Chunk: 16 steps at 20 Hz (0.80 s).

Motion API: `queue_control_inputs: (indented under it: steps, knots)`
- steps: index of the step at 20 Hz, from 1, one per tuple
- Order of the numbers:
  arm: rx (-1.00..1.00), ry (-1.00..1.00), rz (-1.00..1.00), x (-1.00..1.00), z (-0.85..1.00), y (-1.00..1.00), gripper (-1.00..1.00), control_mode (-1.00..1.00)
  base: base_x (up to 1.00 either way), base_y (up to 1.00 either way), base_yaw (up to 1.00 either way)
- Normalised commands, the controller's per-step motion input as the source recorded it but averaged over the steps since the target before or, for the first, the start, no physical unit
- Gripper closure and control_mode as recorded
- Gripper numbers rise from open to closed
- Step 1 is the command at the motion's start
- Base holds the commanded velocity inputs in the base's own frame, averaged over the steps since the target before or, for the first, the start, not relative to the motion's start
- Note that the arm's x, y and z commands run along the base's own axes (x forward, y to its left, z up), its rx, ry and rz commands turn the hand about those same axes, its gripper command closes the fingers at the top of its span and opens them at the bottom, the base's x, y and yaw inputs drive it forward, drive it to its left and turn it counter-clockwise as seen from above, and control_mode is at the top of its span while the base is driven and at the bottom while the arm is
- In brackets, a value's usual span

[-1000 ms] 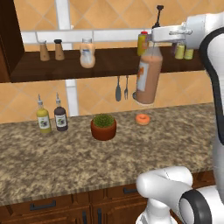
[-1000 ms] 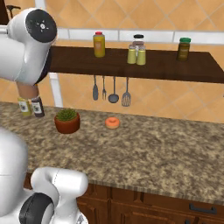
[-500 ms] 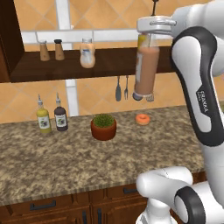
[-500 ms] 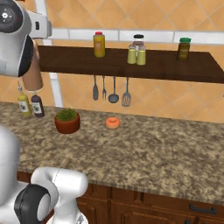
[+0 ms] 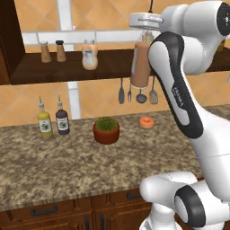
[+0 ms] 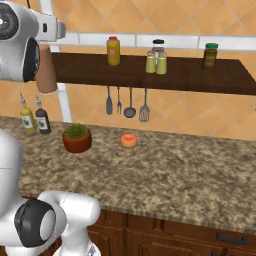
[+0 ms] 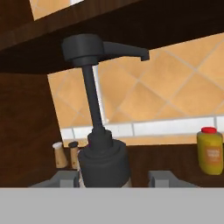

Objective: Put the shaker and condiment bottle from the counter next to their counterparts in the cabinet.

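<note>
Salmon-orange sauce fills the condiment bottle [image 5: 141, 63], pinched at its neck by the jaws of the gripper [image 5: 146, 24], hanging before the cabinet [image 5: 67, 67], above the counter [image 5: 67, 161].

I'm in a kitchen. A speckled granite counter [image 5: 54, 166] runs under orange wall tiles [image 6: 210, 15], with hanging utensils [image 6: 127, 102] at my twelve o'clock. Brown drawer fronts [image 6: 200, 235] sit below.

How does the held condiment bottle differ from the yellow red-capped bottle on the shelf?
The condiment bottle is taller, salmon-brown, black-spouted and hangs in the end effector; the yellow red-capped bottle is shorter and stands on the cabinet. Both are upright.
</note>
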Motion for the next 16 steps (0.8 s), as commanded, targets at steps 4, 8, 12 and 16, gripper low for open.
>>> queue_control_inputs:
  steps: [4, 8, 12, 16]
  knots:
    - [0.00, -0.06, -0.12, 0.43, 0.31, 0.00, 1.00, -1.00, 0.00, 0.00, 0.00]
    - [0.00, -0.10, -0.10, 0.36, 0.24, 0.00, 1.00, -1.00, 0.00, 0.00, 0.00]
    - [-0.01, -0.13, -0.06, 0.18, -0.02, 0.02, 1.00, -1.00, 0.00, 0.00, 0.00]
    - [0.00, 0.00, 0.00, 0.02, 0.00, 0.00, 1.00, -1.00, 0.00, 0.00, 0.00]
